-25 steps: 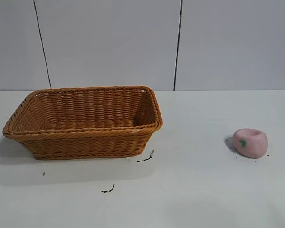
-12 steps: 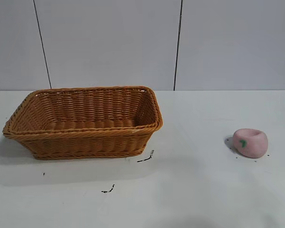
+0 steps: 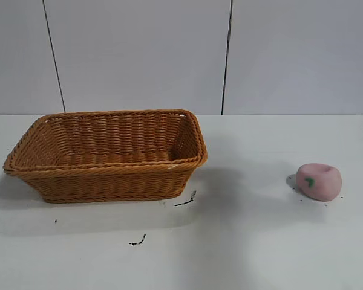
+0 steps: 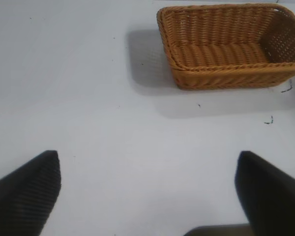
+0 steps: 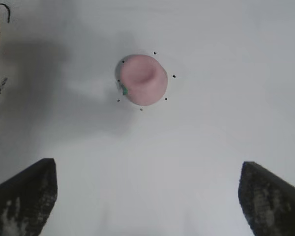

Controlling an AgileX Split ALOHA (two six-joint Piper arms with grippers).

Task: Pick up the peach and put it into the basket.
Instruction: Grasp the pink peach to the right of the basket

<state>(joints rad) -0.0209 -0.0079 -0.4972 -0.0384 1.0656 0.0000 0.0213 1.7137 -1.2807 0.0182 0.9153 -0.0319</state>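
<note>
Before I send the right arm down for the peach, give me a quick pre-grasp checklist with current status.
1. Right tool open, fingers wide apart: ok.
2. Small pale-pink toy peach in right wrist view, ahead of the tool: ok.
3. Peach lies free on the white table, nothing touching it: ok.
4. Large orange-brown woven wicker basket upright, no objects visible inside: ok.
5. Left tool open, away from the basket: ok.
6. Tool height above peach: cannot tell.

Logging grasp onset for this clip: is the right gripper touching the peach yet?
Apart. The right wrist view shows the open right gripper with bare table between its fingertips and the peach.
</note>
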